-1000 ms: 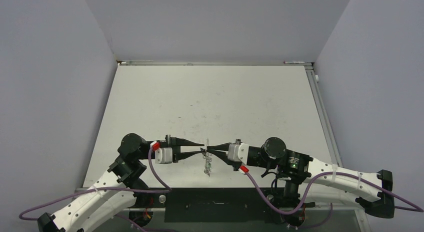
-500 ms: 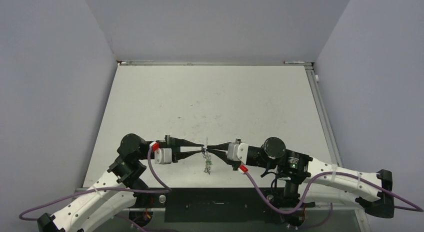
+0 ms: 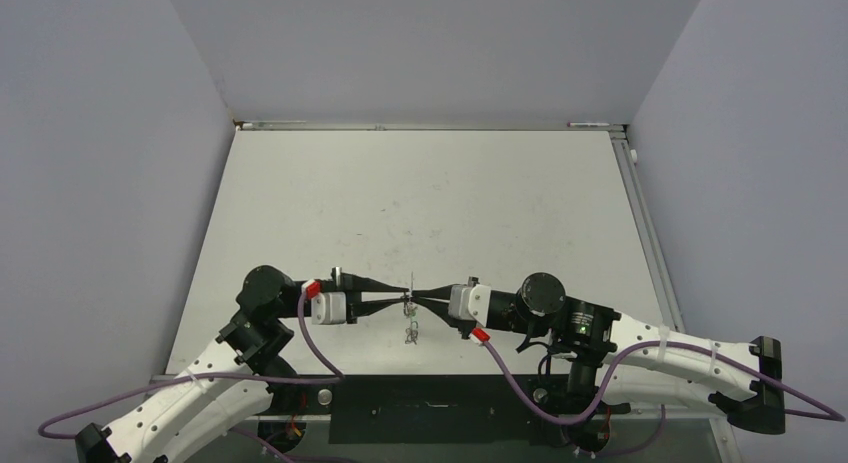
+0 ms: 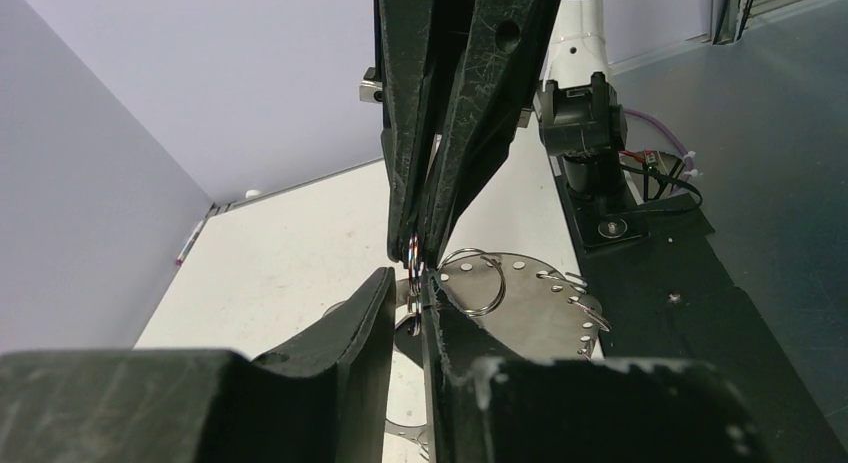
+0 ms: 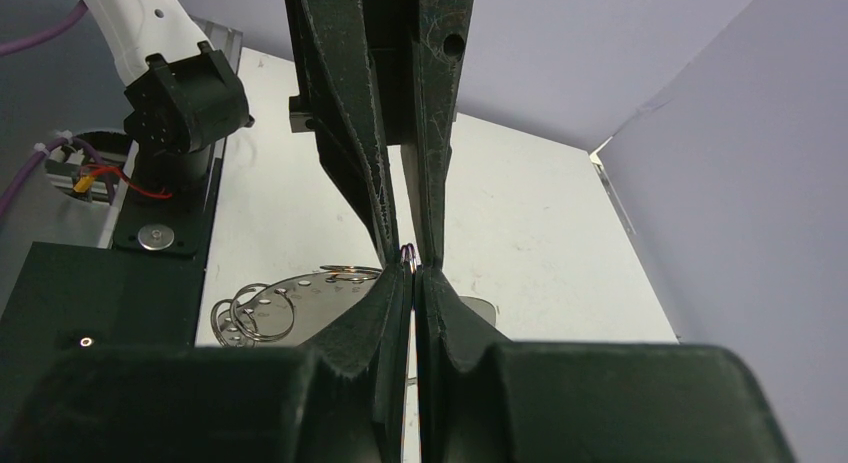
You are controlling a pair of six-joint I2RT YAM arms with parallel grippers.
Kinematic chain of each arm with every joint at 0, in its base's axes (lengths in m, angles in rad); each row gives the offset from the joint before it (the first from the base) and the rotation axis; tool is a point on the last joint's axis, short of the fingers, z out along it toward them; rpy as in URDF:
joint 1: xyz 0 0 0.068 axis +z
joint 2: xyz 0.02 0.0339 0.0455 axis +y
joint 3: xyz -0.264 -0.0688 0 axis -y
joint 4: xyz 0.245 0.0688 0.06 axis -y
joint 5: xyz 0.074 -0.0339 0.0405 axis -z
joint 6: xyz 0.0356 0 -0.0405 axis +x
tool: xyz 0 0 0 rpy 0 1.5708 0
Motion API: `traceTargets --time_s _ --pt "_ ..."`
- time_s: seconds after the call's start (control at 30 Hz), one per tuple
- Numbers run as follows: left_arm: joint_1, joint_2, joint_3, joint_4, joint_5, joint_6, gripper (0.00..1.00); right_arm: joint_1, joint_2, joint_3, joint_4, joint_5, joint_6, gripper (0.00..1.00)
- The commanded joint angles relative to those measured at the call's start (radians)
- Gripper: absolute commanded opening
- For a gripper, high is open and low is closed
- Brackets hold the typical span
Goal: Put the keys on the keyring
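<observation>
Your right claw [image 5: 414, 275] is clamped tight on the keyring [image 3: 410, 328], which hangs above the surface [image 3: 420, 203] near the middle of its near edge. Your left claw [image 4: 408, 283] meets it tip to tip, narrowed around the same wire; I cannot tell whether it grips.

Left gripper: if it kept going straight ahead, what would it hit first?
Probably the small ring pinched in the right gripper, which points straight back at it; the gap is hard to judge.
</observation>
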Motion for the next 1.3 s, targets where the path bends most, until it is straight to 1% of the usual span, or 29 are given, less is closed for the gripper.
traceTargets --time_s 0.0,0.03,0.13,0.17,0.27,0.3,0.53,0.57,0.6,0.67,0.8,0.87,0.93,1.0,1.1,1.27 --pt "0.007 0.011 0.013 0.024 -0.024 -0.004 0.16 -0.006 -0.002 0.054 0.083 -0.031 0.008 0.05" --pt "0.005 0.012 0.013 0.023 -0.028 -0.004 0.18 -0.006 -0.004 0.054 0.088 -0.032 0.008 0.05" --pt "0.006 0.012 0.014 0.019 -0.043 -0.004 0.18 -0.006 -0.006 0.052 0.095 -0.036 0.012 0.05" --pt "0.005 0.014 0.015 0.014 -0.047 -0.004 0.16 -0.006 -0.006 0.051 0.097 -0.038 0.014 0.05" --pt "0.005 0.020 0.025 -0.002 -0.058 -0.002 0.01 -0.006 -0.004 0.047 0.106 -0.041 0.017 0.05" --pt "0.006 0.022 0.029 -0.007 -0.063 -0.003 0.00 -0.006 -0.004 0.045 0.108 -0.043 0.018 0.05" --pt "0.006 0.026 0.057 -0.069 -0.129 0.030 0.00 -0.006 -0.002 0.038 0.112 -0.043 0.030 0.06" --pt "0.006 0.024 0.063 -0.085 -0.141 0.043 0.00 -0.007 -0.001 0.040 0.101 -0.032 0.031 0.09" --pt "0.006 0.024 0.068 -0.101 -0.156 0.056 0.00 -0.006 0.000 0.045 0.083 -0.014 0.029 0.17" --pt "0.006 0.025 0.074 -0.133 -0.190 0.085 0.00 -0.007 -0.003 0.063 0.023 0.022 0.020 0.29" --pt "0.006 0.031 0.085 -0.192 -0.265 0.146 0.00 -0.007 -0.033 0.105 -0.092 0.128 -0.009 0.41" --pt "0.007 0.040 0.095 -0.225 -0.297 0.175 0.00 -0.006 -0.050 0.126 -0.147 0.175 -0.030 0.49" --pt "0.006 0.048 0.103 -0.244 -0.321 0.196 0.00 -0.006 -0.051 0.154 -0.208 0.213 -0.053 0.52" --pt "0.006 0.051 0.105 -0.250 -0.333 0.205 0.00 -0.006 -0.031 0.182 -0.270 0.253 -0.078 0.52" --pt "0.005 0.056 0.107 -0.259 -0.338 0.213 0.00 -0.006 0.037 0.212 -0.320 0.305 -0.113 0.51" --pt "0.001 0.067 0.112 -0.282 -0.351 0.229 0.00 -0.003 0.160 0.267 -0.373 0.279 -0.146 0.47"
